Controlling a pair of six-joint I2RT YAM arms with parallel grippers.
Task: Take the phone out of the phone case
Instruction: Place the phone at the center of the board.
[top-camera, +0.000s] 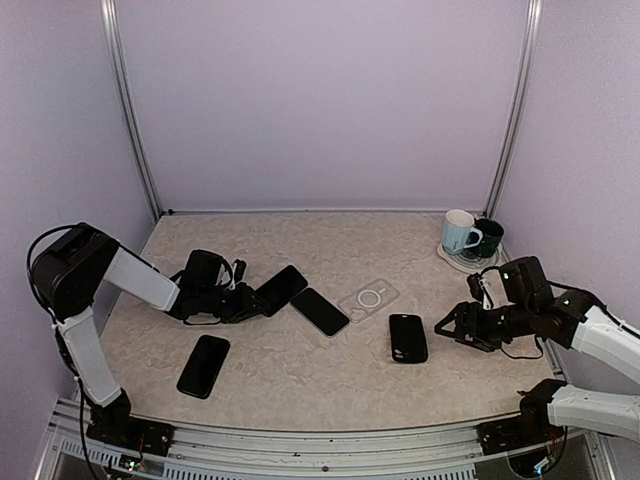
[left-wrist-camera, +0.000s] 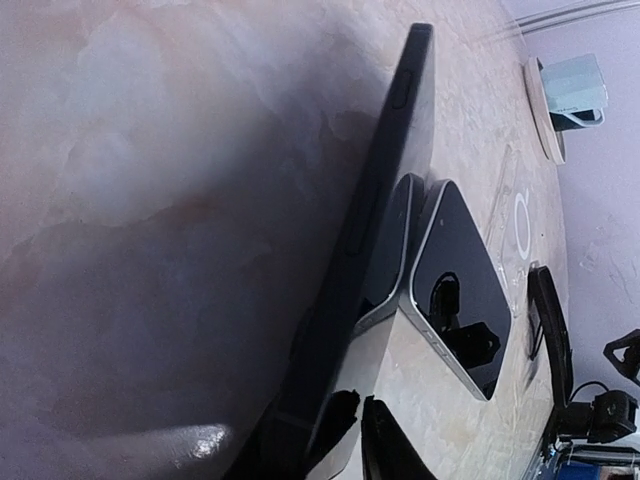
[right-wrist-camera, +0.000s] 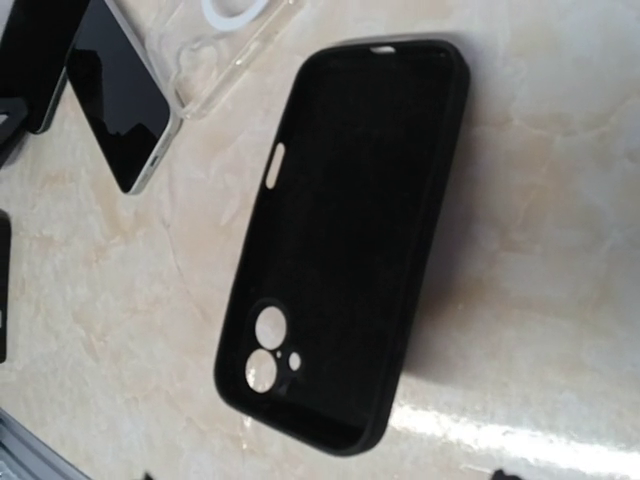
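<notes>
A black phone case (top-camera: 408, 338) lies empty on the table, hollow side up, its camera holes showing through to the table (right-wrist-camera: 350, 230). My right gripper (top-camera: 449, 326) stands open just to its right, nothing between its fingers. A dark phone (top-camera: 281, 289) sits left of centre, seen edge-on and tilted in the left wrist view (left-wrist-camera: 385, 190), its far corner over a second, silver-edged phone (left-wrist-camera: 455, 290). My left gripper (top-camera: 246, 299) is at the dark phone's near end. Its fingertips (left-wrist-camera: 345, 425) stand a narrow gap apart with that end between them.
A clear case (top-camera: 368, 298) with a white ring lies at centre. The silver-edged phone (top-camera: 320, 311) lies left of it. Another black phone (top-camera: 204, 365) lies near the front left. Two mugs (top-camera: 461, 233) stand on a coaster at the back right corner.
</notes>
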